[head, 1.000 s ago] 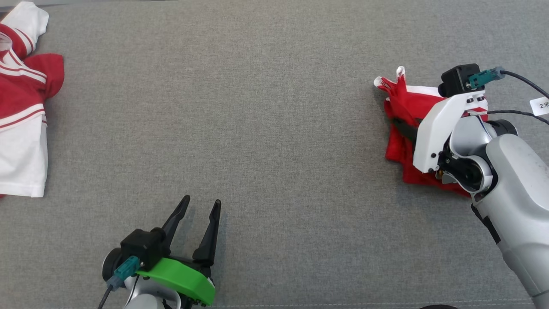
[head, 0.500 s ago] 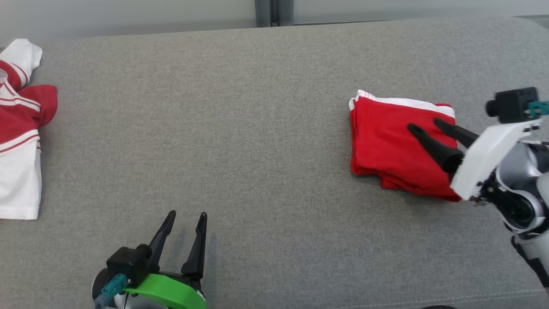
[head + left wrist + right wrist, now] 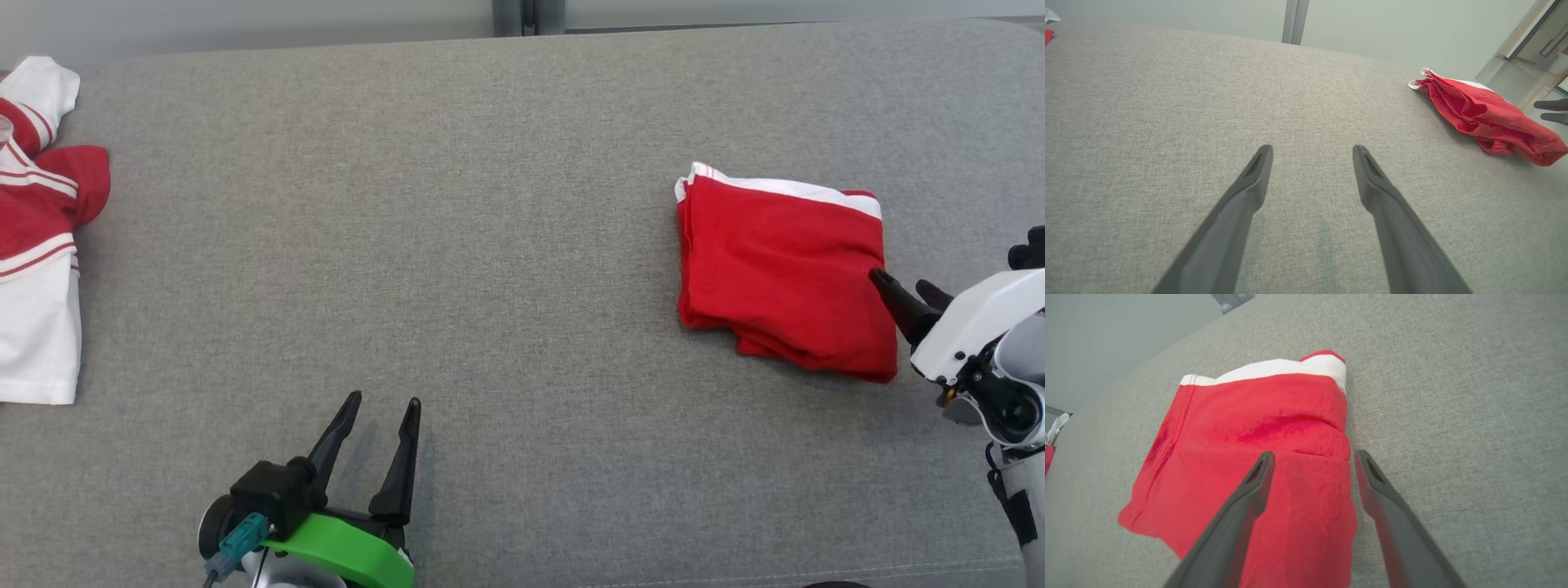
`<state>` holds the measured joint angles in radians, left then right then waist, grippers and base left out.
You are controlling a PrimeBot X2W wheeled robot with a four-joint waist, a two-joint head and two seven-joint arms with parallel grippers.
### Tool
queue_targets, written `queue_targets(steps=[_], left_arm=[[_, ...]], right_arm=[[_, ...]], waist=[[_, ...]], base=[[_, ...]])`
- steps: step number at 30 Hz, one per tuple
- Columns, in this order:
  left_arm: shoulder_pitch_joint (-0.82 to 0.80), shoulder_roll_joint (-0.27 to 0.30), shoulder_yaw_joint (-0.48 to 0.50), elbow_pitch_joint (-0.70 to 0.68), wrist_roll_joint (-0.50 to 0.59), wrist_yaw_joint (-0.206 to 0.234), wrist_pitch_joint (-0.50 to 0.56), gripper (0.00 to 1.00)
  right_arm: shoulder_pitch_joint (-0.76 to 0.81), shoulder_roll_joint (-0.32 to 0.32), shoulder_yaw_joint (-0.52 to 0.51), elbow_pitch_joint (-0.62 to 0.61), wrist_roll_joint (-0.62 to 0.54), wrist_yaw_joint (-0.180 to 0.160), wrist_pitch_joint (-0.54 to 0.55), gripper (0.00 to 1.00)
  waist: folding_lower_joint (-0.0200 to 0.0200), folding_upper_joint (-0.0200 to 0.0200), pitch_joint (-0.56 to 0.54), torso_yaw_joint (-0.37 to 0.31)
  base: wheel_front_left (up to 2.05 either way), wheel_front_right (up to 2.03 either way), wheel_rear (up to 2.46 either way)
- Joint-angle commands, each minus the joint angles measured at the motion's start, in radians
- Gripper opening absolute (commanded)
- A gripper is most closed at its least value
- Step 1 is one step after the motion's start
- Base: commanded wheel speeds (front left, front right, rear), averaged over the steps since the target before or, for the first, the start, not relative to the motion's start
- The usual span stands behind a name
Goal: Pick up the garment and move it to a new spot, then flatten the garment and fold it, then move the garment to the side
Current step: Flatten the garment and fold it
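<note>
Grey fabric surface, loads of room. The folded red garment sits toward the right, soft, light and floppy, so I'd pinch the thick folded edge through every layer. Right gripper is spread wide and empty at its right edge; left gripper gapes empty too, well apart.

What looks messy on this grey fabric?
The red-and-white shirt at the far left edge of the grey fabric lies rumpled, one sleeve bunched up. The folded red garment on the right looks tidy.
</note>
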<state>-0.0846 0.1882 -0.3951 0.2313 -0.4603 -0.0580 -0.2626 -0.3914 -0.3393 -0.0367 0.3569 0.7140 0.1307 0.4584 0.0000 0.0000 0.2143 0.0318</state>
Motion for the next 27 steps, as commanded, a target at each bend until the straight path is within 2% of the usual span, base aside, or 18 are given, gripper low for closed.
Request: queue_targets(steps=[1,10,17,27], left_arm=[[-0.019,-0.005,0.002,0.003,0.007,-0.008,-0.003,1.0],[-0.026,-0.024,0.018,0.017,0.025,-0.017,-0.003,1.0],[-0.007,-0.035,0.032,0.023,0.032,-0.023,-0.003,1.0],[0.008,-0.045,0.061,0.034,0.046,-0.032,-0.003,1.0]], right_arm=[[-0.023,0.013,-0.014,0.024,-0.015,0.0,-0.006,1.0],[-0.083,0.049,-0.036,0.11,-0.056,0.0,-0.024,1.0],[-0.033,0.045,0.029,0.12,-0.074,0.0,-0.058,1.0],[0.054,0.023,0.151,0.136,-0.035,0.0,-0.131,1.0]], waist=[[0.0,0.0,0.013,0.019],[0.0,0.0,0.017,0.042],[0.0,0.0,0.01,0.032],[0.0,0.0,-0.009,0.001]], base=[[0.0,0.0,0.0],[0.0,0.0,0.0],[0.0,0.0,0.0],[0.0,0.0,0.0]])
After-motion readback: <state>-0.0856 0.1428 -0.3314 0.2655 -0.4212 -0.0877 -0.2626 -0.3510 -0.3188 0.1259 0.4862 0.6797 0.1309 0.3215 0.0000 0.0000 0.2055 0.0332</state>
